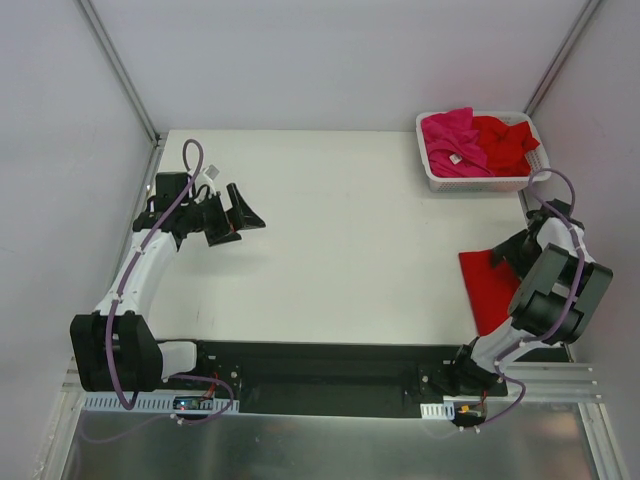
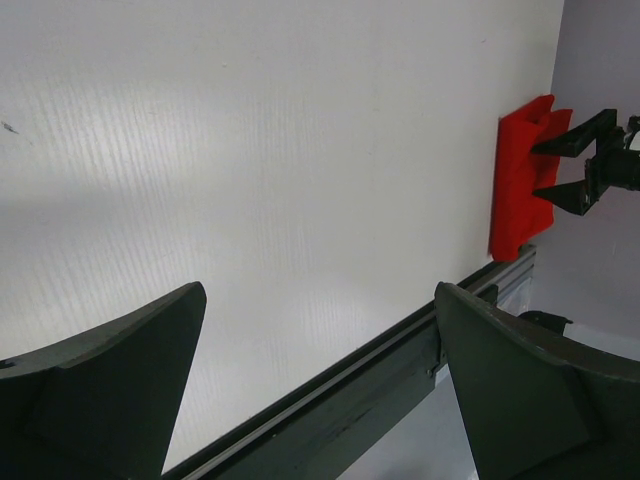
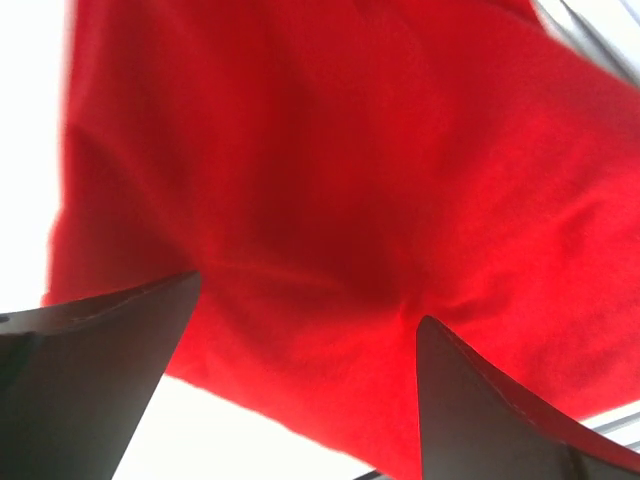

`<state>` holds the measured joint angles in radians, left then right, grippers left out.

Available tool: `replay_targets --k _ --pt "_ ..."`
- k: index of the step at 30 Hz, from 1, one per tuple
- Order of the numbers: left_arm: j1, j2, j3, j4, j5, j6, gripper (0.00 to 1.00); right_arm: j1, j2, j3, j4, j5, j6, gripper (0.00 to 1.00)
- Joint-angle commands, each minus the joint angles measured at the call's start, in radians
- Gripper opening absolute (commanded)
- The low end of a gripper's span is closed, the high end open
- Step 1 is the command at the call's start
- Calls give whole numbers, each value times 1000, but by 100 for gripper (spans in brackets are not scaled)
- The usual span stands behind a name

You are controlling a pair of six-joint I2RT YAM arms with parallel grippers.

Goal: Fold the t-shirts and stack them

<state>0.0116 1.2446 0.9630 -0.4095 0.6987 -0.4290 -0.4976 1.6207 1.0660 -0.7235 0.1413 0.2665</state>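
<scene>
A folded red t-shirt [image 1: 483, 288] lies flat at the table's right side near the front edge, and also shows far right in the left wrist view [image 2: 518, 190]. My right gripper [image 1: 499, 255] hovers open right over its far end. In the right wrist view the red cloth [image 3: 350, 170] fills the frame, and both fingertips [image 3: 432, 345] rest close on it with nothing pinched between them. A magenta t-shirt [image 1: 449, 140] and a crumpled red t-shirt [image 1: 506, 140] sit in the basket. My left gripper [image 1: 243, 227] is open and empty over the table's left side [image 2: 320, 295].
The white slotted basket [image 1: 476, 183] stands at the back right corner. A black rail [image 1: 330, 362] runs along the table's near edge, seen also in the left wrist view [image 2: 340, 400]. Pale enclosure walls close in on both sides.
</scene>
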Motion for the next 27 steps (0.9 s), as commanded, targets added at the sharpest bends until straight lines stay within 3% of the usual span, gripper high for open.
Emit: replay_targets --k 1,27 --pt "-7 -37 -14 -17 -2 24 99 4 33 -23 30 0 -42 96" --pt "-7 -23 16 -25 -5 39 99 4 24 -101 -24 52 69 96"
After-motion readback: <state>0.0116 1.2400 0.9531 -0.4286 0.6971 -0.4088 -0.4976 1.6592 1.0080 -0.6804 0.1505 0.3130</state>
